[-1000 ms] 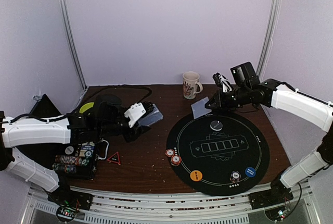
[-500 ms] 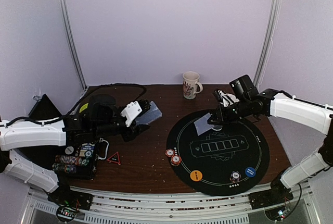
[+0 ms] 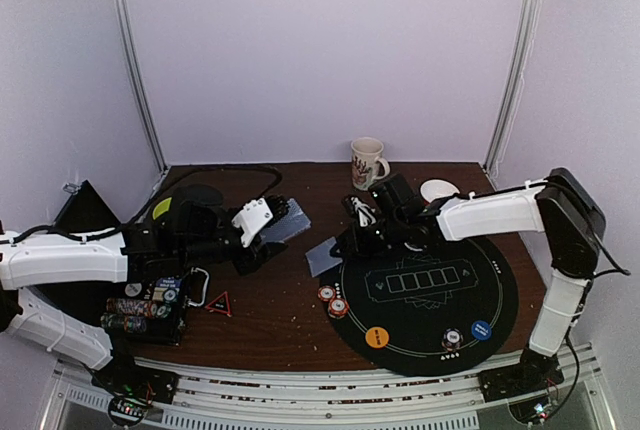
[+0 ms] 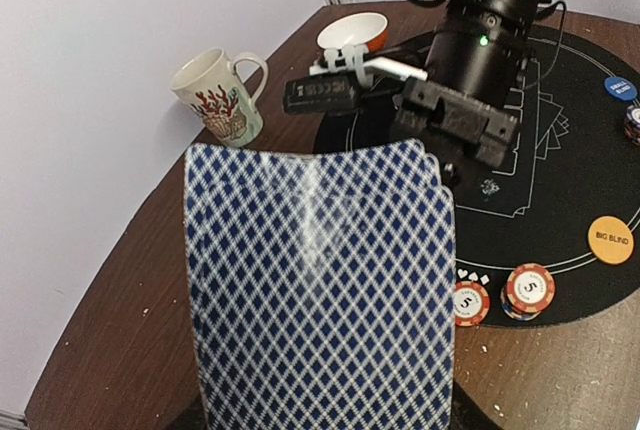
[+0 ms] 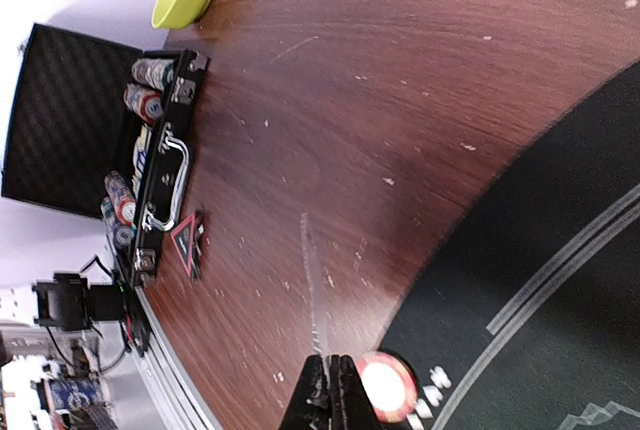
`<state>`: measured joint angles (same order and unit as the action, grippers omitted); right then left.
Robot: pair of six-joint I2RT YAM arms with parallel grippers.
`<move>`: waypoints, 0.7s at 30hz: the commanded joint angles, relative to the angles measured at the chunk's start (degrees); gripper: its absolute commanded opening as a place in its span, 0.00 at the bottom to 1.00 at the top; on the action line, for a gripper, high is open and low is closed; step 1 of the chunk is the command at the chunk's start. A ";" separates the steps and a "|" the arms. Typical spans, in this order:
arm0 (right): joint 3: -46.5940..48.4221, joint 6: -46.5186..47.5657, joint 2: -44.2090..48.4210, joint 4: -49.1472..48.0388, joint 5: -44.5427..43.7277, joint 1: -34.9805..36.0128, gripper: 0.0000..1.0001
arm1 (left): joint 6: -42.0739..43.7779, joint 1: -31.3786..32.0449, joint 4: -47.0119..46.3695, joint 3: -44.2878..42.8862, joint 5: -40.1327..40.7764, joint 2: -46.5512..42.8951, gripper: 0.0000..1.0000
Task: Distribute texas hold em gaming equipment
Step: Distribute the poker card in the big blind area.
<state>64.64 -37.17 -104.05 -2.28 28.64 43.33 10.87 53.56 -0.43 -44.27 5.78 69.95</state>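
My left gripper (image 3: 272, 226) is shut on a deck of blue-backed cards (image 3: 291, 217), held above the table left of the black mat (image 3: 495, 295). The deck (image 4: 320, 290) covers the lower middle of the left wrist view and hides most of the fingers. My right gripper (image 3: 340, 249) is shut on a single card (image 3: 322, 258) at the mat's left edge. That card shows edge-on (image 5: 311, 280) in the right wrist view, just above the wood. Two red-and-white chips (image 3: 333, 300) lie at the mat's left rim. Another chip (image 3: 452, 338), an orange button (image 3: 376, 336) and a blue button (image 3: 481, 330) lie along the front rim. The clear-grey button is hidden.
A black case (image 3: 150, 310) with rolls of chips sits front left, with a small red triangle (image 3: 219, 302) beside it. A patterned mug (image 3: 368, 162) and a white bowl (image 3: 438, 190) stand at the back. A green bowl (image 3: 165, 207) sits behind my left arm.
My right arm has swung left across the mat with the card, from the back right to the mat's left edge, and lowered it. The left arm has barely moved.
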 commanded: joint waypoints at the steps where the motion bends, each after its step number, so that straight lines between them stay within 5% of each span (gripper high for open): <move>1: 0.82 -13.26 -6.20 -15.35 -5.01 2.51 0.00 | 0.55 -0.38 -4.30 0.82 0.21 -1.71 0.52; 9: -2.17 -21.94 -11.44 -20.69 -12.76 3.33 0.00 | 0.90 -0.38 -4.99 1.56 -0.02 -2.11 0.52; 13: -2.32 -22.02 -11.92 -18.48 -14.14 3.32 0.08 | 1.11 -0.37 -5.01 1.64 0.10 -1.96 0.52; 21: 0.06 -13.51 -6.42 -4.70 -20.04 3.12 0.45 | 1.33 -0.38 -5.49 1.95 -0.45 -2.09 0.52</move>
<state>63.02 -55.66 -114.96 -16.19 14.20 46.63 11.49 53.56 -1.67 -42.83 5.78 68.99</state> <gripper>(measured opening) 0.408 0.523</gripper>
